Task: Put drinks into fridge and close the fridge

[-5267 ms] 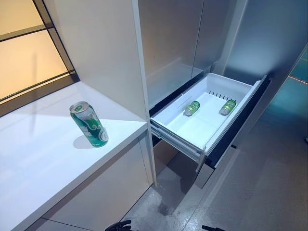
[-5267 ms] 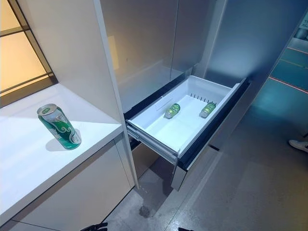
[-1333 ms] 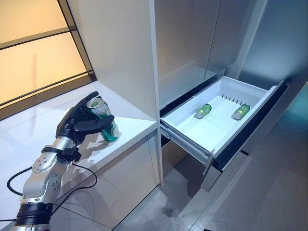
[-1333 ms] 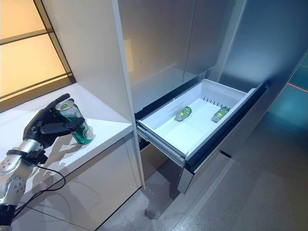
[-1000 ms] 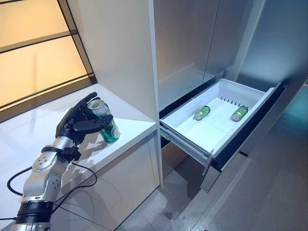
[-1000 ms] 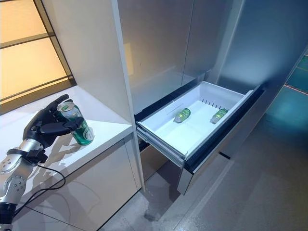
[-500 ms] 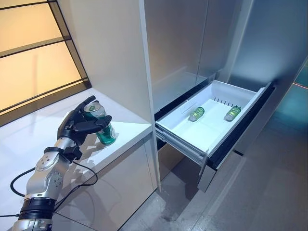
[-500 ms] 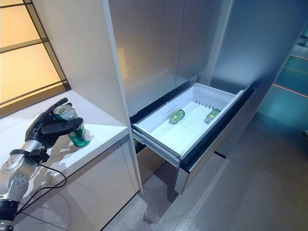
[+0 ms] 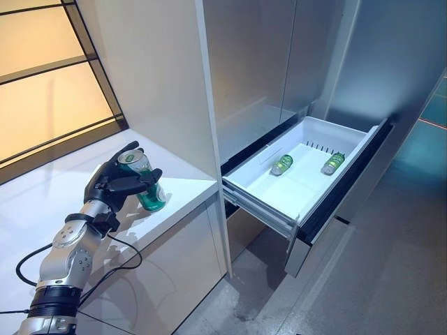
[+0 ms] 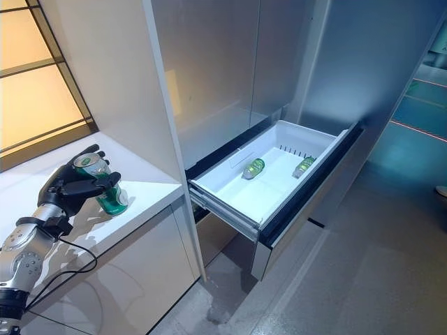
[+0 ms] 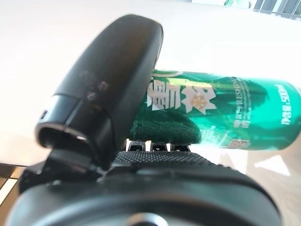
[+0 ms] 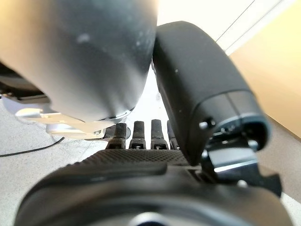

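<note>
A green can (image 9: 147,187) stands tilted at the white counter (image 9: 42,209), near its front edge. My left hand (image 9: 110,185) is open around it, thumb on one side and fingers on the other. The left wrist view shows the can (image 11: 221,115) lying across the palm under the thumb (image 11: 108,84). I cannot tell whether the can rests on the counter. The white fridge drawer (image 9: 262,204) is pulled out, to the right of and below the counter. Green drinks (image 9: 282,165) lie in it. My right hand (image 12: 141,134) is open and holds nothing.
A tall white cabinet panel (image 9: 167,84) stands between the counter and the fridge. Grey fridge doors (image 9: 265,56) rise above the drawer. A lit window (image 9: 49,84) lies behind the counter. Grey floor (image 9: 391,265) spreads in front of the drawer.
Since the earliest frames my left hand has come in and reached around the can. Over the last second the view has shifted and the hand and can have hardly moved.
</note>
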